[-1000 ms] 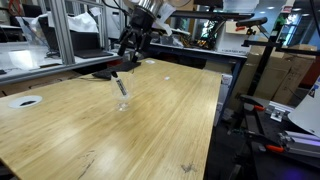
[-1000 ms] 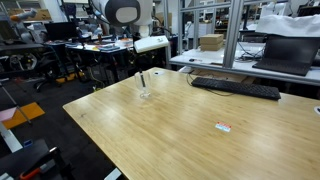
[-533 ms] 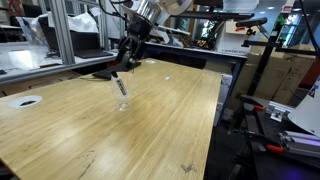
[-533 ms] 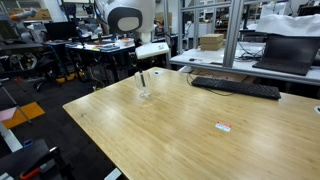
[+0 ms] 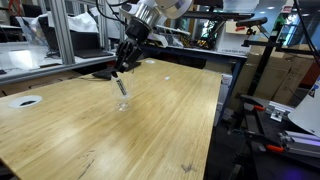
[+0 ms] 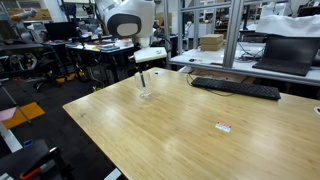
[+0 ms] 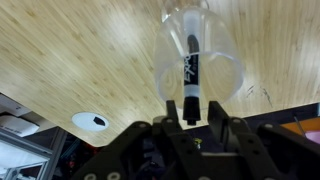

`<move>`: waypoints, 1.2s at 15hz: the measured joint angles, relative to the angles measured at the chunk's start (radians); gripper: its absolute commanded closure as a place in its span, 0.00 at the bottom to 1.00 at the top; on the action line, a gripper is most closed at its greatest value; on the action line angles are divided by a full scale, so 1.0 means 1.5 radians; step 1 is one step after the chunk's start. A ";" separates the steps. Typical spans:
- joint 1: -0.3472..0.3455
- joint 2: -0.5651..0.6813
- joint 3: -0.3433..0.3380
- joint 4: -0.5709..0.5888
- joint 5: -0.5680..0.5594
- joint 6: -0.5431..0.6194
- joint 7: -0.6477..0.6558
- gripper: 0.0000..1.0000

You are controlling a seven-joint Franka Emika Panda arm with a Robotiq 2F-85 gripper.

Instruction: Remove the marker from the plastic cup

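End effector (image 5: pixel 122 68) hangs just above the plastic cup (image 5: pixel 123 101) on the worktop (image 5: pixel 160 120) in an exterior view. In an exterior view the marker (image 6: pixel 142 80) stands inside the plastic cup (image 6: pixel 144 91). Wrist view: jaws closely flank the marker's top end; whether they pinch it, I cannot tell. Extraction remains outstanding.

I am wearing white, rounded shells on my arm (image 6: pixel 128 17), upper middle in an exterior view. My gripper (image 7: pixel 190 120) is showing matte black, angular housings along the wrist view's lower edge.
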 measured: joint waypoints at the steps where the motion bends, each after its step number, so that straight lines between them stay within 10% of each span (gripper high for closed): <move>1: -0.002 0.003 0.003 0.000 0.002 0.001 -0.001 0.58; 9: -0.010 0.050 0.017 0.027 0.005 0.001 -0.010 0.66; 12: -0.010 0.071 0.022 0.049 0.005 0.001 -0.011 0.96; 18: -0.030 0.079 0.040 0.060 0.006 0.002 -0.012 0.95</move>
